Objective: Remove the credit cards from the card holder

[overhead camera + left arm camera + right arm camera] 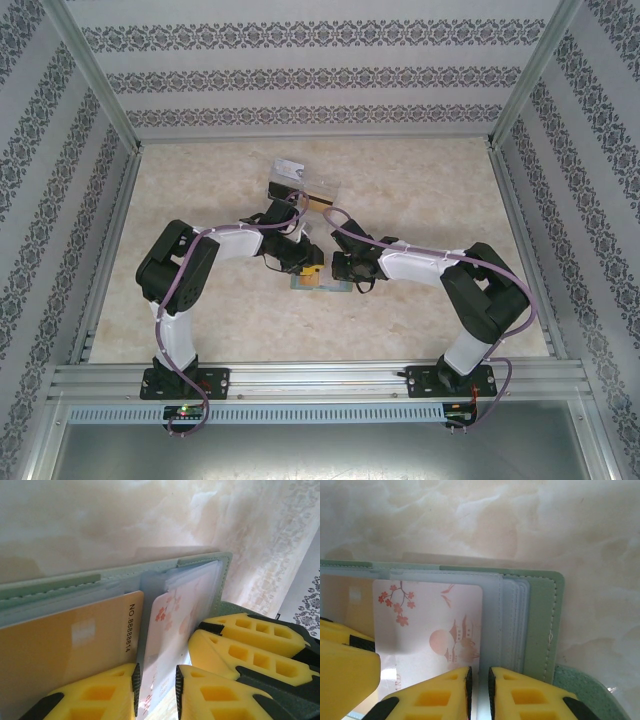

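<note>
The pale green card holder lies open on the table between both arms. In the left wrist view the card holder shows a gold-orange credit card in its left panel. A white credit card with pink blossoms sits in a clear sleeve. My left gripper straddles that white card's lower part, with a gap left at the right pad. My right gripper is slightly open over the clear sleeve's edge, next to the white card and the holder's green cover. The right gripper's yellow fingers show beside the left one.
A clear plastic box stands on the table just beyond the left arm. Metal frame rails run along the table's sides and front edge. Patterned walls close in the back and both sides.
</note>
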Robot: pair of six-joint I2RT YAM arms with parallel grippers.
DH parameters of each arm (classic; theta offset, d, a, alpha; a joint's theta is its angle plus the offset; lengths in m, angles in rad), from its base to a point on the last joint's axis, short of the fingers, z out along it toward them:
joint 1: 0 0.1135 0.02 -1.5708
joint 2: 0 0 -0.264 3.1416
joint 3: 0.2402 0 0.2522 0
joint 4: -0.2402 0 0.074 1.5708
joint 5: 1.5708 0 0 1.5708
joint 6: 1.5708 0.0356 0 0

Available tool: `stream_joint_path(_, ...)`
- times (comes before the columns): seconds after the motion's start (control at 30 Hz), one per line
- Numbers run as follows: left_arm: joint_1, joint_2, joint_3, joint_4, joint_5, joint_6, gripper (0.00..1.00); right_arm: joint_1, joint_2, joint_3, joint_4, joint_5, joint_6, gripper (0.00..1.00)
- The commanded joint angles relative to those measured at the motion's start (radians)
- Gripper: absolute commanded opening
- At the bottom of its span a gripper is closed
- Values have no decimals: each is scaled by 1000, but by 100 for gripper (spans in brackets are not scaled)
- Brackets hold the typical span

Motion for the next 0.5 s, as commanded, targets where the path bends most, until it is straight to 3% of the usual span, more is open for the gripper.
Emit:
stream_joint_path(0.0,-11,15,17,32,24,19,27,-11,32,-3,-25,1,4,20)
stream_joint_path(0.23,-11,10,7,31,26,24,26,-10,32,-3,-27,-3,4,20)
stream_joint_path(0.47,-12,3,4,27,19,35,15,-11,30,-9,-27,1,13,20)
